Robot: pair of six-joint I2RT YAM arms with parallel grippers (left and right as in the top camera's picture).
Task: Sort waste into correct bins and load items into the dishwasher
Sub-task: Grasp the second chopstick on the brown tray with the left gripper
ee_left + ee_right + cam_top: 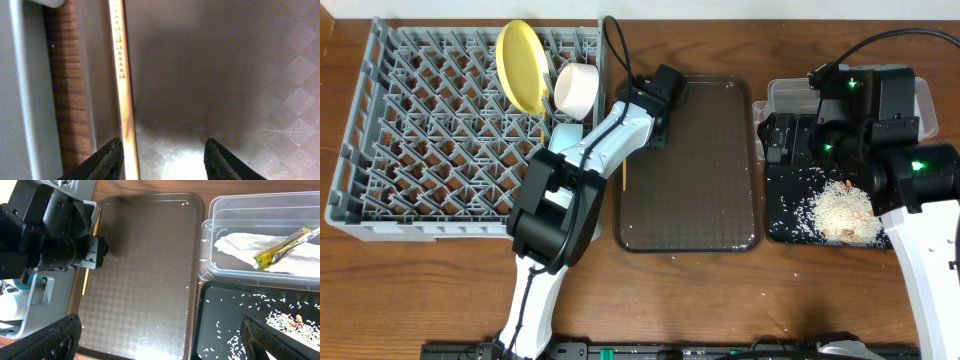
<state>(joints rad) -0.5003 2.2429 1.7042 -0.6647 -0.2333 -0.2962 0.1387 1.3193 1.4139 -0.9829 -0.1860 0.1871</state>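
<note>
A thin wooden chopstick (123, 75) lies along the left rim of the brown tray (690, 190). My left gripper (162, 160) hangs low over it, open, with the chopstick just inside its left finger (111, 160). The chopstick (624, 177) also shows below the left arm. My right gripper (167, 342) is wide open and empty above the gap between the brown tray and the bins. The clear tub (260, 272) holds a white napkin (240, 245) and a green-and-yellow sachet (282, 247). Rice (840, 210) covers part of the black tray (780, 225). A yellow plate (523, 65) and a white bowl (575, 88) stand in the grey rack (420, 150).
The rack's wall (20, 90) runs close beside the brown tray, with a strip of wooden table (67, 100) between them. A few loose rice grains (187, 287) lie on the brown tray by its right rim. The left arm (600, 140) reaches across the rack's right edge.
</note>
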